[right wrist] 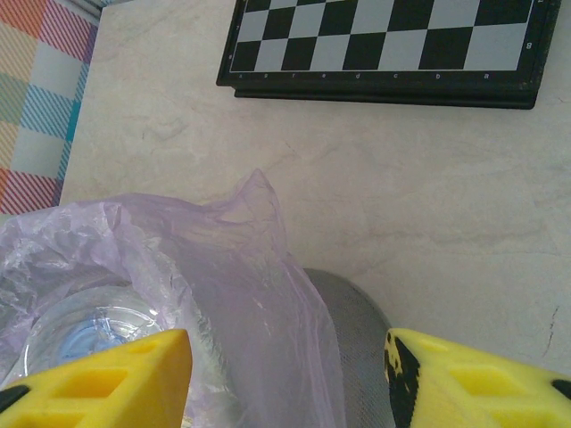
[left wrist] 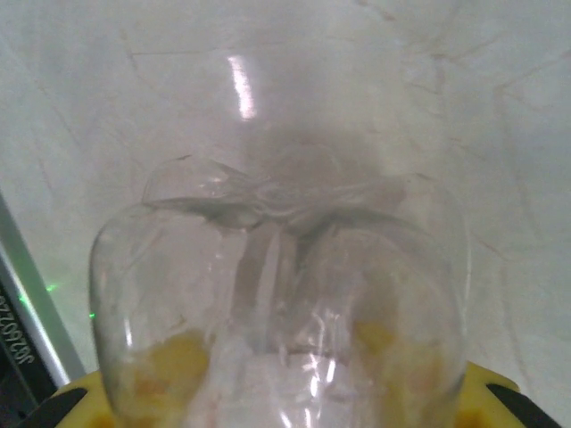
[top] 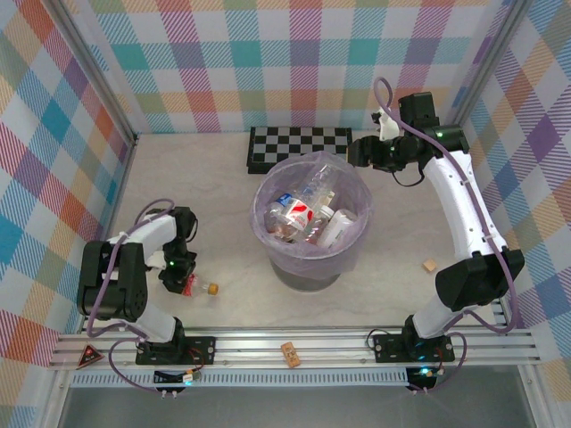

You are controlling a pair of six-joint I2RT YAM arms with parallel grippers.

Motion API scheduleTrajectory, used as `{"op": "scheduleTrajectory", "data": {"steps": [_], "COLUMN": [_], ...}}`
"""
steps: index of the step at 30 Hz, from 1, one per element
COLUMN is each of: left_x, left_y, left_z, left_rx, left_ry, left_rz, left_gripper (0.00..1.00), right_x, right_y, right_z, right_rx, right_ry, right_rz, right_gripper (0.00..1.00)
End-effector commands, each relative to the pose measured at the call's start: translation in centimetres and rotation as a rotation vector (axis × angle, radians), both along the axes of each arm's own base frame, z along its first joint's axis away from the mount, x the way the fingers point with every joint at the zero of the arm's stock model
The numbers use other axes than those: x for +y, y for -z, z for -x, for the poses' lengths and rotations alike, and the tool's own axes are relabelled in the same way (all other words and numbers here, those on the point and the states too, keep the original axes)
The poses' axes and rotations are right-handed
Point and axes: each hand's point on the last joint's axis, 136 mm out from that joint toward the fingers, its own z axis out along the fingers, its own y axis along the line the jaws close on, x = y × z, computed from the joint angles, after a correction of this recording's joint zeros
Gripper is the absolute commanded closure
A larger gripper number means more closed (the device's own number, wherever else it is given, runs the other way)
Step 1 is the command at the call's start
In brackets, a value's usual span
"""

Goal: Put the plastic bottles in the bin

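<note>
The left gripper [top: 185,283] is pinching a clear bottle [top: 203,287] that is lying on its side on the table [top: 223,192] beside the left arm. The bottle's long axis is running left to right, and its orange cap [top: 213,288] is pointing right toward the bin [top: 305,278], well apart from it. The right gripper [right wrist: 285,374] is hovering over the bin's far rim with its fingers spread, above the other bottles [top: 308,216] heaped inside.

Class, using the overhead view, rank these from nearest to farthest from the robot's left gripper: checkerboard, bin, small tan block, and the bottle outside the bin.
1. Bottle: clamped in the left gripper itself, front left.
2. Bin: in the middle, to the gripper's right.
3. Checkerboard: at the back, behind the bin.
4. Tan block: far right, beyond the bin.
</note>
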Motion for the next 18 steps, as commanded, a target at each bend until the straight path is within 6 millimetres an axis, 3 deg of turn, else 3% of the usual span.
{"op": "scheduleTrajectory", "data": {"steps": [1, 7, 10, 15, 18], "left_x": [-0.7, 0.2, 0.1, -0.3, -2.4], "left_y": [-0.9, -5.3, -8.7, -17.8, -23.4], "left_z": [-3.1, -5.8, -8.0, -11.5, -12.6], "left_rx": [-0.129, -0.28, -0.387, -0.562, -0.701], "left_ry": [0.045, 0.173, 0.291, 0.602, 0.836], "left_rz": [0.032, -0.02, -0.021, -0.089, -0.06], "left_gripper": [0.74, 0.72, 0.71, 0.71, 0.71], "right_x": [-0.1, -0.5, -0.8, -2.1, -2.6], "right_y": [-0.7, -1.1, -2.0, -2.9, -3.0], "right_z": [0.3, 1.0, 1.4, 1.7, 1.9], "right_rx": [-0.012, -0.001, -0.015, -0.03, -0.037], "right_ry": [-0.007, 0.007, 0.018, 0.068, 0.081], "right_rz": [-0.006, -0.051, -0.073, -0.083, -0.071], "right_gripper": [0.41, 0.41, 0.41, 0.41, 0.41]}}
